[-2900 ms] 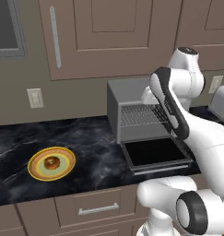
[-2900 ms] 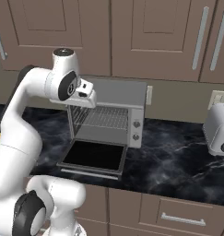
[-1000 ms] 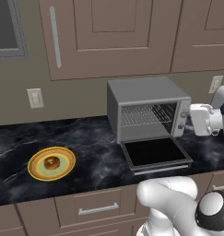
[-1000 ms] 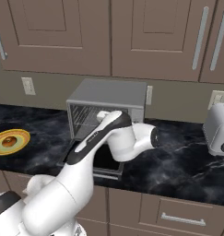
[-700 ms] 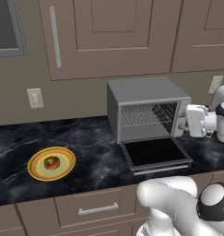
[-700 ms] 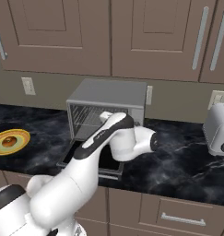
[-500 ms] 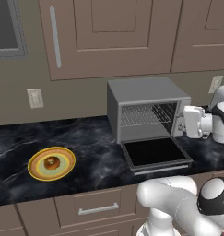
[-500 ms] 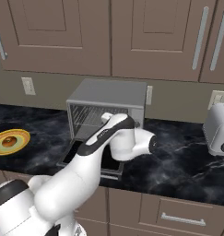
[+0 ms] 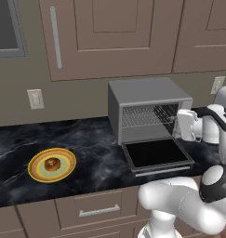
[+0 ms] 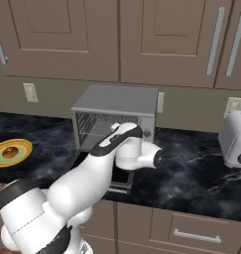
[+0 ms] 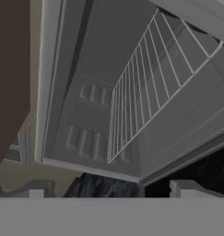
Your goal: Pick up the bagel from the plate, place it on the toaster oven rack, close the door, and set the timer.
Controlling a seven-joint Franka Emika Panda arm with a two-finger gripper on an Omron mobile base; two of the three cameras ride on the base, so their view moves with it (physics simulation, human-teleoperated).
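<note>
In the left base view the plate [image 9: 52, 165] lay on the surface [image 9: 91, 158] at lower left, the bagel [image 9: 52, 163] at its centre. The toaster oven [image 9: 149, 109] stood well apart at centre right, its door [image 9: 156, 155] folded down flat in front and the toaster oven rack [image 9: 149, 116] inside. Cabinets [image 9: 109, 35] hung above. In the right base view a toaster [image 10: 234, 139] sat at far right.

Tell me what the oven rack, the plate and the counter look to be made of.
Oven rack: thin silver parallel bars, most likely metal wire with a bright finish.
Plate: smooth bands of yellow, orange-red and pale tan, probably glazed ceramic, though plastic can't be ruled out.
Counter: black with pale grey veins and a slight sheen, apparently polished marble or similar stone.
</note>
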